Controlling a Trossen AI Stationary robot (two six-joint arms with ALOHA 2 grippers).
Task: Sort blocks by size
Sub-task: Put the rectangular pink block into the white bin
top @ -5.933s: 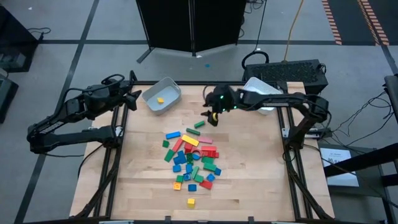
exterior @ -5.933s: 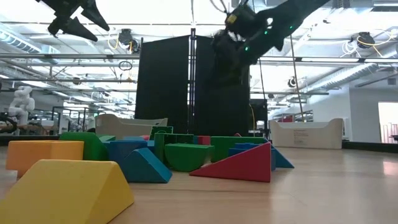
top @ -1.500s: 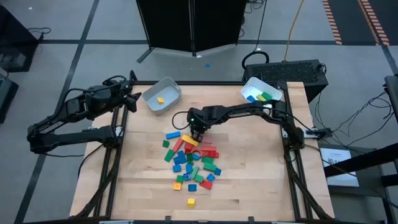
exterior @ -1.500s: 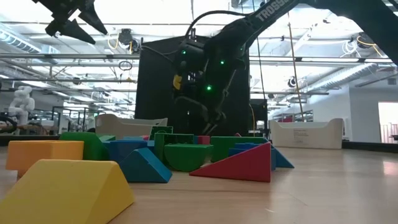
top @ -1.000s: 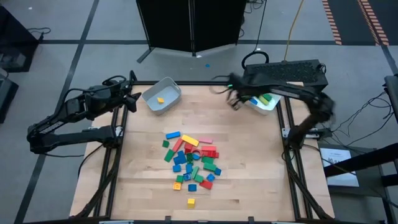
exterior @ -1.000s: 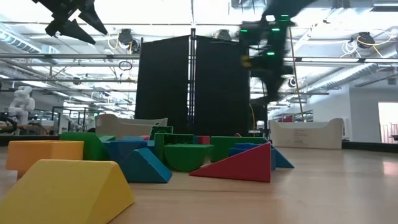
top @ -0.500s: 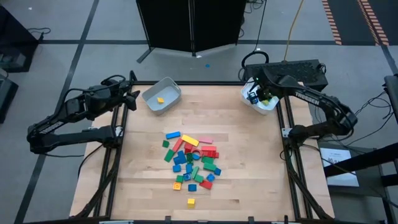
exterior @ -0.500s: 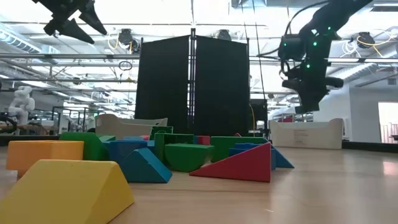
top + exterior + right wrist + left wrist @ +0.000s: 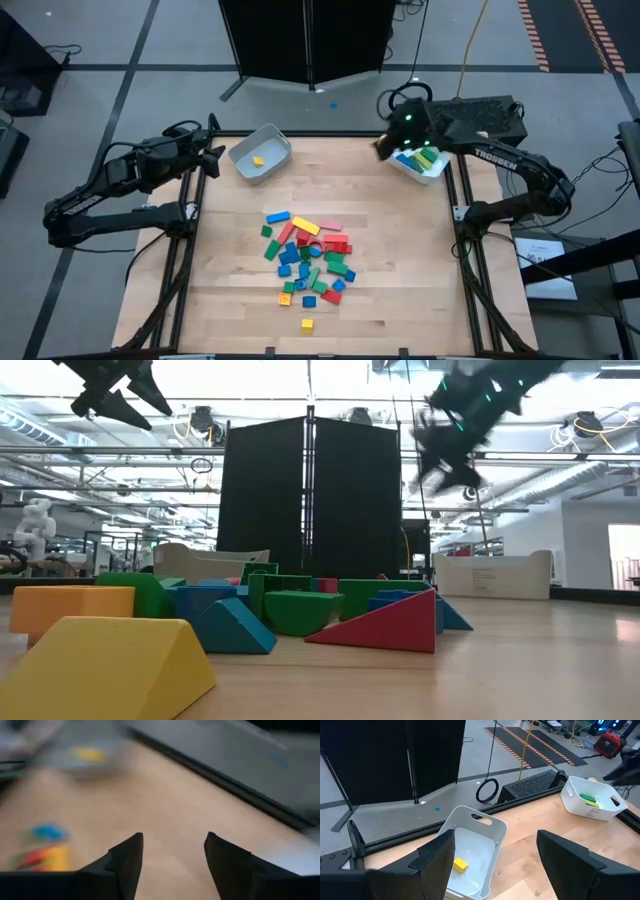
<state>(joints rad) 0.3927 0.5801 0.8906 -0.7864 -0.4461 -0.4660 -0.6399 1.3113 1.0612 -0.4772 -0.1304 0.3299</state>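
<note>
Your right pincer (image 9: 172, 865) is spread wide with nothing between its fingers, and it hangs above the worktop (image 9: 400, 260) just beside the right bin (image 9: 440, 168), on the side facing the pile. That bin already carries a few green and blue blocks. The left bin (image 9: 262, 155) has one small yellow cube (image 9: 258, 160) in it. Your left pincer (image 9: 490, 860) waits high over the worktop's far left corner, its fingers also wide apart and empty, looking down at that bin.

The rest of the blocks (image 9: 308, 258) lie in a tight heap near the middle of the worktop, well apart from both bins, many touching or leaning on each other.

Here is where it could go wrong for you. The heap is crowded, so coming down with the fingers this wide may straddle two pieces at once, or nudge a neighbour and scatter the pile. Wedge and arch shapes, plain in the low view, look likely to slip out of a flat two-finger grip if you catch them on a slope. Size is also hard to judge while pieces overlap, so a short bar could end up in the wrong bin. Sweeping low past the right bin risks clipping its rim
</note>
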